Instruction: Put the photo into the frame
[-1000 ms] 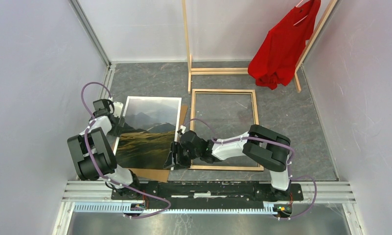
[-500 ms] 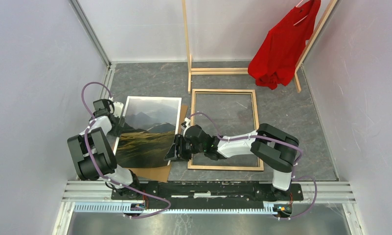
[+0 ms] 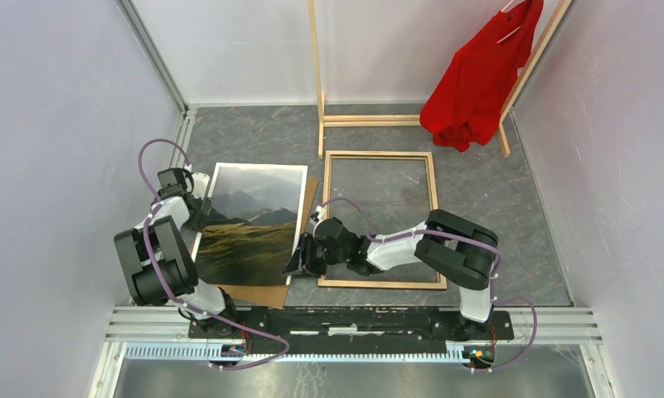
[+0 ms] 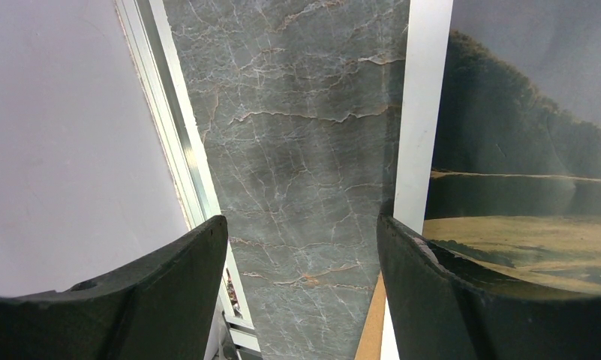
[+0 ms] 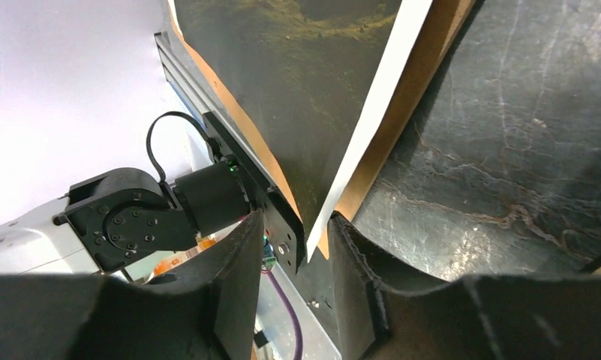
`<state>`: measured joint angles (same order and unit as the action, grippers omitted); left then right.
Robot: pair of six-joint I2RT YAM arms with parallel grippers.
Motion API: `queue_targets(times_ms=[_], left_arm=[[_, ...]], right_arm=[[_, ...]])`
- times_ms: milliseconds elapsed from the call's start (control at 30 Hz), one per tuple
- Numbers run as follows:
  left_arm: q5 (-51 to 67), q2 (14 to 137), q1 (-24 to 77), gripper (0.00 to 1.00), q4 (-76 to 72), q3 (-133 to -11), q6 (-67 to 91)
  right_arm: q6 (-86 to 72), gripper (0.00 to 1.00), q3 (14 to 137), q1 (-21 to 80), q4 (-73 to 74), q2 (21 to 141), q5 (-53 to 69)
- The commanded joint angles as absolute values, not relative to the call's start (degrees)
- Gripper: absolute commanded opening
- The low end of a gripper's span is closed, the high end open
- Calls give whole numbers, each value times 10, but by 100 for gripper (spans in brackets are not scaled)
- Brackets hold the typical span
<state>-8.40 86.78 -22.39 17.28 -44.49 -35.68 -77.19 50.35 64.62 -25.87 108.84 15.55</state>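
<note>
Grippers flank the photo [image 3: 249, 224], centre-left: left gripper [image 4: 301, 229] spread wide, right gripper [image 5: 297, 217] straddling its lower-right corner, grip unclear; should pinch border only, lifting without creasing toward the frame [image 3: 378, 153]

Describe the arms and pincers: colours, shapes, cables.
The left arm and right arm have white links, bulky black joint housings and a purple cable looping alongside each. The left pincer and right pincer have dull black, curved fingers.
</note>
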Motion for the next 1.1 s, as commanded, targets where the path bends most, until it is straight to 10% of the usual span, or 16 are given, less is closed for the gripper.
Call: queue_targets(times_ms=[0, 467, 567, 733, 1067], left_arm=[[-59, 864, -225, 79, 189, -430, -378], [-49, 858, -225, 79, 201, -429, -388], [-45, 857, -226, 81, 216, -441, -382], [-36, 832, -237, 99, 270, -504, -365], [52, 810, -242, 100, 379, -614, -320]], right_arm=[[-777, 40, 505, 650, -305, 1095, 131], [-783, 32, 530, 649, -355, 1123, 126], [-745, 5, 539, 645, -328, 1105, 119], [-589, 0, 604, 640, -176, 1037, 72], [-213, 0, 804, 608, 277, 867, -86]])
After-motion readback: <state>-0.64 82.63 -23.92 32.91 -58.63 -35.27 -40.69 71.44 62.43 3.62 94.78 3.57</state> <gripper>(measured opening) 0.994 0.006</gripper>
